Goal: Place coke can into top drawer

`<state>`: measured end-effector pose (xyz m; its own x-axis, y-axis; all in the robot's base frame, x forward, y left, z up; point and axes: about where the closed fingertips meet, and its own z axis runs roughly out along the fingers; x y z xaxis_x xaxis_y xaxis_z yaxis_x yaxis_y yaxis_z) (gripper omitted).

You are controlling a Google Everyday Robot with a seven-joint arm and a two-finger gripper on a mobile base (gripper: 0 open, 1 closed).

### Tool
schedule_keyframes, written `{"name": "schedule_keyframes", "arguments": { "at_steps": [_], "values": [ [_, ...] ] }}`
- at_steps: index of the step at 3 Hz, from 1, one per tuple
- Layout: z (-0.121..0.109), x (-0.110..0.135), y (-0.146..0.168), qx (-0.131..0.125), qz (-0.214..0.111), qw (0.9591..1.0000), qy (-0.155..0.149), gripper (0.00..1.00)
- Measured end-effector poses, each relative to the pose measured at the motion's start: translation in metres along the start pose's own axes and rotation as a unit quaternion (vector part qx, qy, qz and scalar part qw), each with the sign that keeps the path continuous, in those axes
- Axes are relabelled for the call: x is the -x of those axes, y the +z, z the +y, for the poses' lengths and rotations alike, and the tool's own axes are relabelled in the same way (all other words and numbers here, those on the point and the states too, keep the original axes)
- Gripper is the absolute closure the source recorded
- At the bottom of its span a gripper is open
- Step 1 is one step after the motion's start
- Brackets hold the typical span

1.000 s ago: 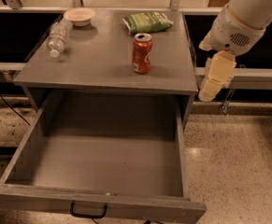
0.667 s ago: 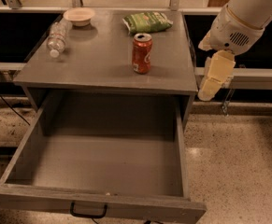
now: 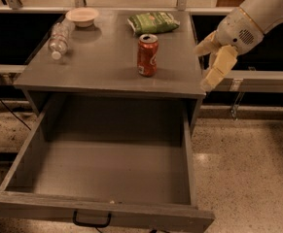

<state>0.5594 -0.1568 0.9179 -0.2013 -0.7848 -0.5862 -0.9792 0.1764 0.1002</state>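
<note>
The red coke can [image 3: 147, 55] stands upright on the grey cabinet top [image 3: 102, 67], right of the middle. Below it the top drawer [image 3: 107, 174] is pulled wide open and is empty inside; its black handle [image 3: 91, 221] shows on the front panel. My gripper [image 3: 203, 66] hangs off the right edge of the cabinet top, to the right of the can and apart from it. Its cream fingers [image 3: 219, 68] are spread and hold nothing.
A clear plastic bottle [image 3: 59, 39] lies at the back left of the top, a white bowl [image 3: 82, 16] behind it, and a green chip bag [image 3: 152, 22] behind the can. Speckled floor [image 3: 248, 169] lies to the right of the drawer.
My gripper has shifted slightly left, closer to the cabinet's right edge. The can and the drawer have not moved.
</note>
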Motion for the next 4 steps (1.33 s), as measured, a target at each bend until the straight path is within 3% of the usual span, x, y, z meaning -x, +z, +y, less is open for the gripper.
{"name": "schedule_keyframes", "arguments": {
  "at_steps": [1, 2, 4],
  "values": [
    [-0.004, 0.007, 0.001, -0.01, -0.008, 0.9999, -0.002, 0.0],
    [-0.015, 0.009, 0.003, -0.014, -0.037, 0.9992, 0.008, 0.0],
    [-0.058, 0.054, 0.031, 0.015, -0.114, 0.9934, 0.01, 0.0]
  ]
}}
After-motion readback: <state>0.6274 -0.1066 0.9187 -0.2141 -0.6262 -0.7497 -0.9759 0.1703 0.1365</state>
